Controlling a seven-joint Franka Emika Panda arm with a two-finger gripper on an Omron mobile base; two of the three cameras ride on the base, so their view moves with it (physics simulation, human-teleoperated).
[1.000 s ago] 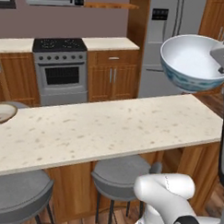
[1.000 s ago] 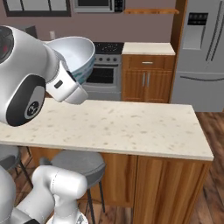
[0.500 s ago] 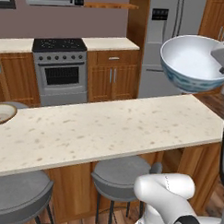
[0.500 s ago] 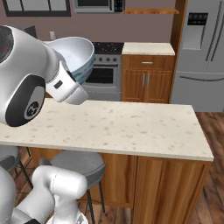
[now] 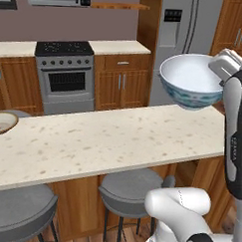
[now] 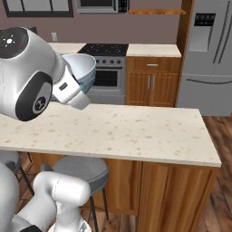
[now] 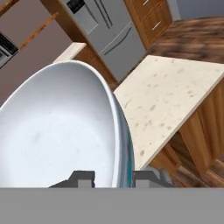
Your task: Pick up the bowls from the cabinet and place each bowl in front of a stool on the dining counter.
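The gripper point(image 7: 114, 177) is pinching the patterned white bowl point(image 5: 190, 82) at its 3 o'clock rim; rigid, glossy, breakable; slipping is likely.

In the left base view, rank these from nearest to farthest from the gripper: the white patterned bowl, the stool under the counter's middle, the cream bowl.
1. White patterned bowl: clamped by its rim in the gripper, above the dining counter's right end.
2. Stool: below the counter, under its middle.
3. Cream bowl: on the counter's far left end.
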